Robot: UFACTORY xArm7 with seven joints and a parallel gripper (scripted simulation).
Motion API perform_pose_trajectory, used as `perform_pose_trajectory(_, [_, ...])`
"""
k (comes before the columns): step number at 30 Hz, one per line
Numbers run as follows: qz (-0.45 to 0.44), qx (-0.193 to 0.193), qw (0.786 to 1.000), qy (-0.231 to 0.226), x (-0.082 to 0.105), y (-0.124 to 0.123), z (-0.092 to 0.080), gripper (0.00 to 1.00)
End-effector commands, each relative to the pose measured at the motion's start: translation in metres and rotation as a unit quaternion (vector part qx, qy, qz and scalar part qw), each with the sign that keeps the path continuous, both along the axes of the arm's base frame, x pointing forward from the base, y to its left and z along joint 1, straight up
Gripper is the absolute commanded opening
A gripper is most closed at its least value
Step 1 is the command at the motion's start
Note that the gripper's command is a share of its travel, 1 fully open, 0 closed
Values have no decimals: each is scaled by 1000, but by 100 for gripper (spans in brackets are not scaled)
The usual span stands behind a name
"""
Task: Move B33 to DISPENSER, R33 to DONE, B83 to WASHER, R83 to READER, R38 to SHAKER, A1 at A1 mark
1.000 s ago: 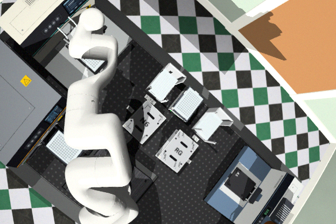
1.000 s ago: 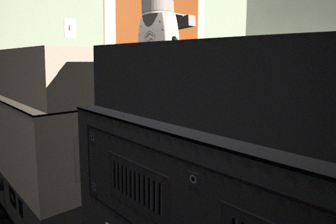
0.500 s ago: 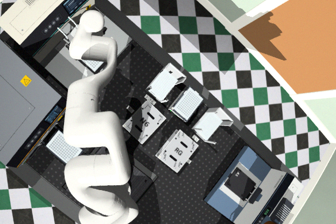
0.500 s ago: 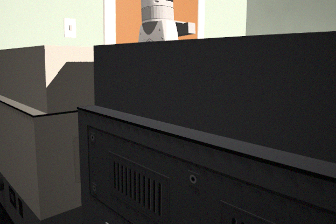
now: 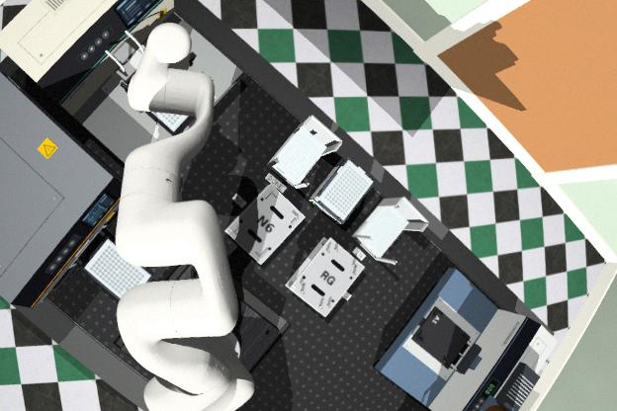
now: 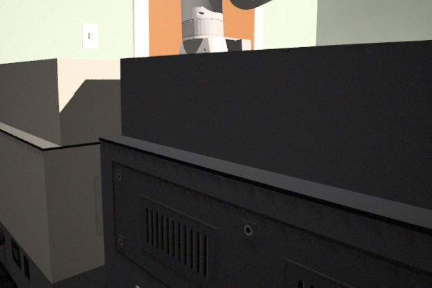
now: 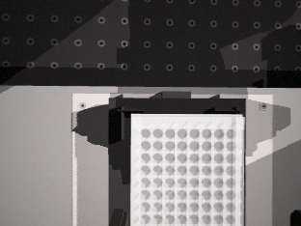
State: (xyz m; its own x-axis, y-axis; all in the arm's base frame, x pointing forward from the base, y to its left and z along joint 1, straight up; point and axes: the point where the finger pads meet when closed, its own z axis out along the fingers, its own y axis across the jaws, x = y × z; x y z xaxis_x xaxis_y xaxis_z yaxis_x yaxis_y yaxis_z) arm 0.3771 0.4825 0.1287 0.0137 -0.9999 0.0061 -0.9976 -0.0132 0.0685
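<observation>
Top view: the arm point(image 5: 164, 206) is reaching over the cream machine's bay, where a white plate point(image 5: 171, 120) is sitting. Exterior view: only the wrist point(image 6: 202, 30) is showing above a dark housing point(image 6: 272, 110). Wrist view: the plate point(image 7: 187, 169) is lying flat in its dark cradle below; the claw, unseen, is standing fully apart and empty. The plate is probably light, rigid and smooth, best pinched across its side walls.

Matt white plastic plate point(image 7: 188, 169) — dark perforated deck point(image 7: 159, 39) — smooth white arm point(image 5: 164, 227)

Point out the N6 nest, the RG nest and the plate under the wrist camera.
N6 nest point(image 5: 279, 232), top view, bare plate surface right of its label.
RG nest point(image 5: 343, 267), top view, bare plate surface near its upper right.
Plate point(image 7: 188, 169), wrist view, middle of the well grid.
</observation>
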Motion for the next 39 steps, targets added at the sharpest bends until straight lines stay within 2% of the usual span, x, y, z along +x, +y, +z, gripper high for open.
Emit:
perform_pose_trajectory(1, [0, 3, 1000, -2, 1, 1, 0, 100])
perform_pose_trajectory(25, [0, 3, 1000, -2, 1, 1, -29, 100])
perform_pose_trajectory(39, [0, 3, 1000, -2, 1, 1, -30, 100])
